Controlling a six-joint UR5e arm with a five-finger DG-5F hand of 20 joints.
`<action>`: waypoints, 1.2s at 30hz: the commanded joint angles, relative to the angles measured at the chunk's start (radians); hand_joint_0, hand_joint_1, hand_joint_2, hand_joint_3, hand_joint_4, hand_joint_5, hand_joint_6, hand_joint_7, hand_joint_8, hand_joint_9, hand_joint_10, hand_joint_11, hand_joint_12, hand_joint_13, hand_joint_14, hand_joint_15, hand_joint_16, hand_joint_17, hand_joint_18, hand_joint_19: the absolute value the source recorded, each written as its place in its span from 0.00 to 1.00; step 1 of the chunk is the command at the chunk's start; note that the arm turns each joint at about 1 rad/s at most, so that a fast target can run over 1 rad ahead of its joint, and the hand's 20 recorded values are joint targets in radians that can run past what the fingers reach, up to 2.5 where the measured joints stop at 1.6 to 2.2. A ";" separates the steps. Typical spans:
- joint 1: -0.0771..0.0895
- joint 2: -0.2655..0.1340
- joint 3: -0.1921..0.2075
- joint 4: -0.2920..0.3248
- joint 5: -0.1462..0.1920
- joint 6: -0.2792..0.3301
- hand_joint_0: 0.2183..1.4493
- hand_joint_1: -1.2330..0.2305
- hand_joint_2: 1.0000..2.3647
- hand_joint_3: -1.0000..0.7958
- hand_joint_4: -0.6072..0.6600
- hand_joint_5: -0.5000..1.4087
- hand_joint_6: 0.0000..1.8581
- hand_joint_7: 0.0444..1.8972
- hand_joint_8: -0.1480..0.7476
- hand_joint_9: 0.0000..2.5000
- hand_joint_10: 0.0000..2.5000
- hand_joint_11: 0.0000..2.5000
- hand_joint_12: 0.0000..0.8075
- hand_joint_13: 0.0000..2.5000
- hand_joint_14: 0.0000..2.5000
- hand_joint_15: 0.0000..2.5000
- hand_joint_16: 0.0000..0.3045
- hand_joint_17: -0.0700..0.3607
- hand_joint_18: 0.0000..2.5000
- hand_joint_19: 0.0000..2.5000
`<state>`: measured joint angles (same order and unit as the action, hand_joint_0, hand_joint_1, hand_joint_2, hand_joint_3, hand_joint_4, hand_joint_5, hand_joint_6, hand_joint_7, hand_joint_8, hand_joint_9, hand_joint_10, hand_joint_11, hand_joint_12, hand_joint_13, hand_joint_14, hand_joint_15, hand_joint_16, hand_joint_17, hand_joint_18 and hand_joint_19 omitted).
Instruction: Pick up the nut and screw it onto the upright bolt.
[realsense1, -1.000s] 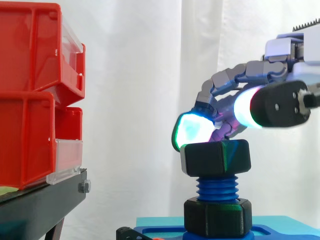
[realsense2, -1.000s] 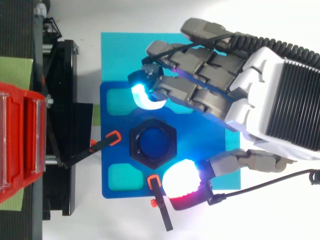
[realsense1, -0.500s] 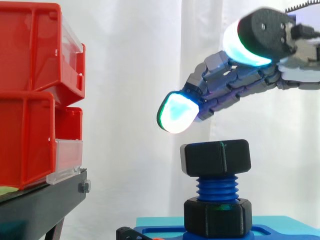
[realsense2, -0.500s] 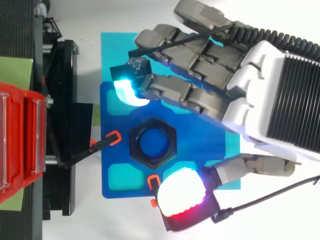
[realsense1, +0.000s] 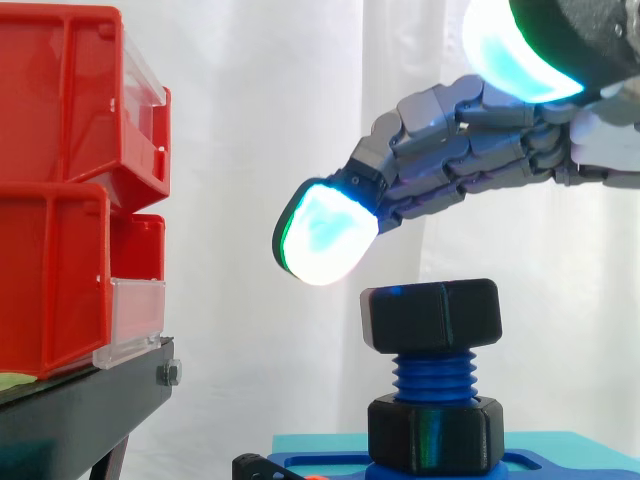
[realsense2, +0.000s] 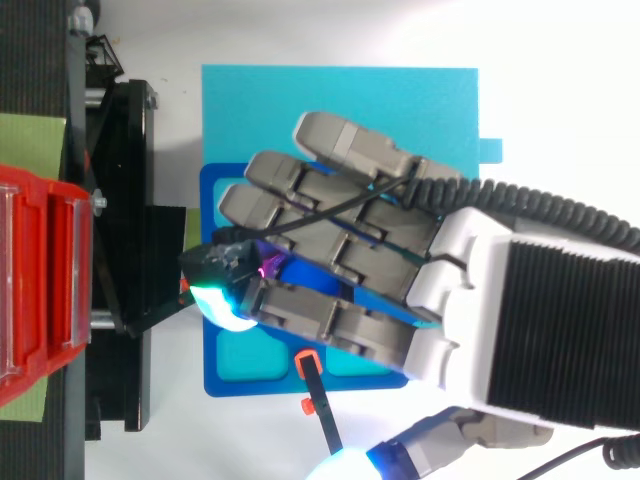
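Two red bins (realsense1: 62, 110), two nuts (realsense1: 432, 316), one bolt (realsense1: 435, 378).

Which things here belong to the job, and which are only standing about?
Job: nut atop the bolt; open robot hand above them.

Standing about: red bins; black stand; cyan mat.
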<state>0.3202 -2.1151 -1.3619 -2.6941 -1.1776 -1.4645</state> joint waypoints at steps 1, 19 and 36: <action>0.003 -0.008 0.001 -0.001 -0.005 0.007 0.21 0.88 0.00 0.28 0.60 0.15 0.27 0.32 0.44 0.09 0.00 0.00 0.50 0.09 0.00 0.00 0.18 0.44 0.01 0.00; -0.010 -0.008 0.001 -0.029 -0.019 0.007 0.22 0.85 0.00 0.28 0.64 0.16 0.27 0.41 0.46 0.10 0.00 0.00 0.49 0.10 0.00 0.00 0.17 0.43 0.02 0.00; -0.075 -0.008 0.001 -0.036 -0.100 0.007 0.22 0.84 0.00 0.28 0.68 0.17 0.27 0.49 0.47 0.11 0.00 0.00 0.48 0.11 0.00 0.00 0.16 0.42 0.03 0.00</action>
<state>0.2553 -2.1226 -1.3612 -2.7304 -1.2648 -1.4573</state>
